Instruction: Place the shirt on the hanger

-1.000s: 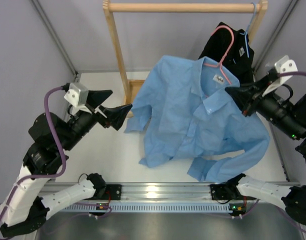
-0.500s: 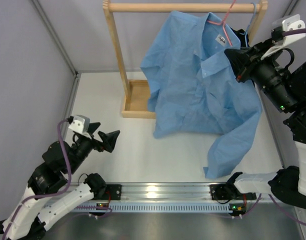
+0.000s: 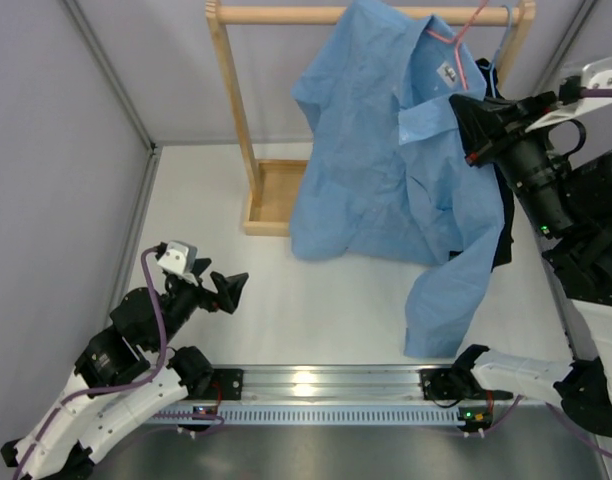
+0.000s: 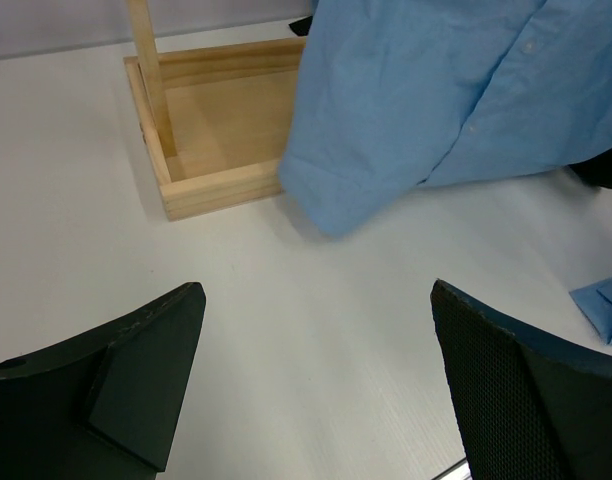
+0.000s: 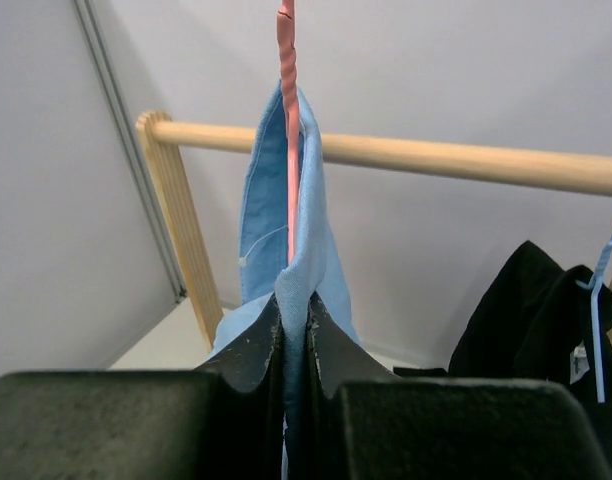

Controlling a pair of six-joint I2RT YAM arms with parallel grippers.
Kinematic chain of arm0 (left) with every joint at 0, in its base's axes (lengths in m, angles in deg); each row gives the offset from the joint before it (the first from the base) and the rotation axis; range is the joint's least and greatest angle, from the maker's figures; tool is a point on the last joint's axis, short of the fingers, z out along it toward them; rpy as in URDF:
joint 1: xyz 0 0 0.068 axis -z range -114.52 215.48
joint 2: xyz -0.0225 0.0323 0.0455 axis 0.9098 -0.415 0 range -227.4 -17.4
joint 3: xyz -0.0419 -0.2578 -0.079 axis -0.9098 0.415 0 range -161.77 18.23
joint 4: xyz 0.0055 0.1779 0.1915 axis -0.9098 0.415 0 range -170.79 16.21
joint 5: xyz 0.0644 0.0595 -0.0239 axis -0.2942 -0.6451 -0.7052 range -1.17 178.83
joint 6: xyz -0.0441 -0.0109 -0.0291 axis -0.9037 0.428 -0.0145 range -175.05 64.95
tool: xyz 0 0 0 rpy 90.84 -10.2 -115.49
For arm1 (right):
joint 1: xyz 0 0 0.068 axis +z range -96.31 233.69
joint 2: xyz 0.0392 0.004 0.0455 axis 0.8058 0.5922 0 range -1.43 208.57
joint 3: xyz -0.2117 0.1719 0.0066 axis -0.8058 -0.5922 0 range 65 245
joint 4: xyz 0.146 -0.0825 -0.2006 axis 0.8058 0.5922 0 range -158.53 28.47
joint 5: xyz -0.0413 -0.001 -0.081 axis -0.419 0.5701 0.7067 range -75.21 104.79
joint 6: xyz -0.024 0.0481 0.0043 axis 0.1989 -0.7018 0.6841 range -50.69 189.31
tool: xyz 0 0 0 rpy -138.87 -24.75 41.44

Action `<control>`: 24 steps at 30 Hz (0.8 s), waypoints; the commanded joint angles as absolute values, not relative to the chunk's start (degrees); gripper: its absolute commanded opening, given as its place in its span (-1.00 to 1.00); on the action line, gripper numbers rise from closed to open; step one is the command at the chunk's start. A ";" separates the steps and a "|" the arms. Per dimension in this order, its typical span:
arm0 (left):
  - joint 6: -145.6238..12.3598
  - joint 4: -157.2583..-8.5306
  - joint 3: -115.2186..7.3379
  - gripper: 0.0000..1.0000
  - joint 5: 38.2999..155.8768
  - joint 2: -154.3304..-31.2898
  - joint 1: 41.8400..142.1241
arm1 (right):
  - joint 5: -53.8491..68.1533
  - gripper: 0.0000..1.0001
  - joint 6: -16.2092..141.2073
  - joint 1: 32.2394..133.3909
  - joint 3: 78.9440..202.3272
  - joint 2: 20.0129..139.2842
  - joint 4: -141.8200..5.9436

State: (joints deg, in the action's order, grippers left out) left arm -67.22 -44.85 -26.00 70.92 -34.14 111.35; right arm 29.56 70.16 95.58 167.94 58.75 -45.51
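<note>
So the right claw [image 5: 296, 335] is clamped tight on a fold of the blue shirt [image 5: 308, 235], up by the collar. The pink hanger [image 5: 289, 140] looks to be caught in that same pinch, since its wire shoots straight up out of the fabric and off the top of the right wrist view.

The bit that matters, I reckon, is that wire against the wooden rail [image 5: 456, 160]. The rail runs left to right across the upper part of the wrist view, behind the wire and crossing it at a right angle. From overhead the hook sits at the top right of the frame, right at the rail. I honestly can't tell if it's over the rail or just beside it, because the hook tip is cut off.

The rest of the shirt hangs down the middle of the overhead frame. One sleeve drops toward the lower right and meets the counter [image 3: 286, 300].

The left claw [image 4: 316, 380] is wide open, holding nothing, and hovers low over the counter at the lower left of the overhead view, well away from the hook. So the right one is the only arm placed to do the hooking.

A black shirt [image 5: 526, 310] on a light blue hanger [image 5: 594, 330] sits just right of where the hook would land, so it could snag.
</note>
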 commanded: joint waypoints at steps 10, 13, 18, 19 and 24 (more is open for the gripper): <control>-68.41 -48.09 -25.37 0.96 69.58 -33.49 111.27 | 29.65 -1.00 68.79 95.88 169.36 57.20 -62.45; -68.32 -48.01 -25.19 0.96 70.46 -33.49 111.27 | 25.70 -1.00 68.79 95.79 159.89 53.86 -66.75; -68.24 -48.10 -25.10 0.96 71.69 -32.44 111.27 | 20.60 -1.00 67.12 95.79 142.30 46.40 -72.92; -68.24 -48.10 -25.01 0.96 71.78 -32.17 111.27 | 20.07 -1.00 66.77 95.87 139.56 45.16 -73.97; -68.15 -48.10 -25.01 0.96 72.39 -31.91 111.27 | 19.10 -1.00 63.87 95.79 126.90 39.28 -80.12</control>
State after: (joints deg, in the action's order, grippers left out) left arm -67.63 -44.85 -25.36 71.42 -32.43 111.33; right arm 21.49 66.59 95.58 129.84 43.80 -68.06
